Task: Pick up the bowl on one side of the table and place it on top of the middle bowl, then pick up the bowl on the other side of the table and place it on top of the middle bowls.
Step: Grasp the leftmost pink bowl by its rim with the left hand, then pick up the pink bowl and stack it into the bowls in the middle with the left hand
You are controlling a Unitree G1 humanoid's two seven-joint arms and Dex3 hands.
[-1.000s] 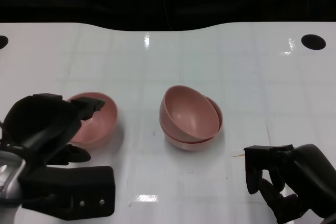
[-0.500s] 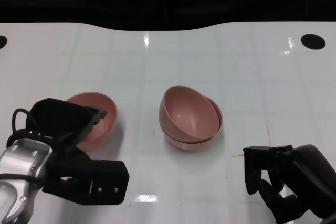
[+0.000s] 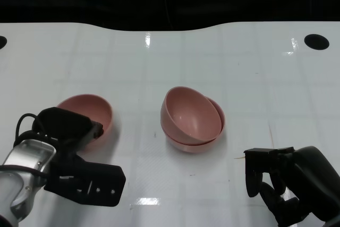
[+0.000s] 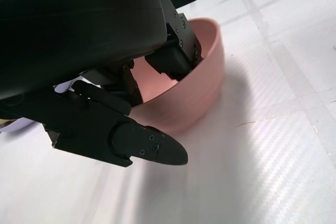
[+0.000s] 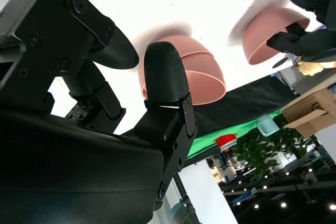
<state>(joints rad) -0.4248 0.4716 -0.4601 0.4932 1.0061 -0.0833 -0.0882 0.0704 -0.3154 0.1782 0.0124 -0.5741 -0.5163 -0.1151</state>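
Before me lies a glossy white table (image 3: 175, 62) with a faint grid of pale squares across its top, and two bright glints of light near its far edge. A black round hole (image 3: 317, 41) sits at two o'clock near the far right corner, and part of another hole (image 3: 2, 41) shows at ten o'clock on the left edge. Beyond the far edge, at twelve o'clock, all is dark. A small thin brownish sliver (image 3: 240, 157) lies on the white surface at about four o'clock.
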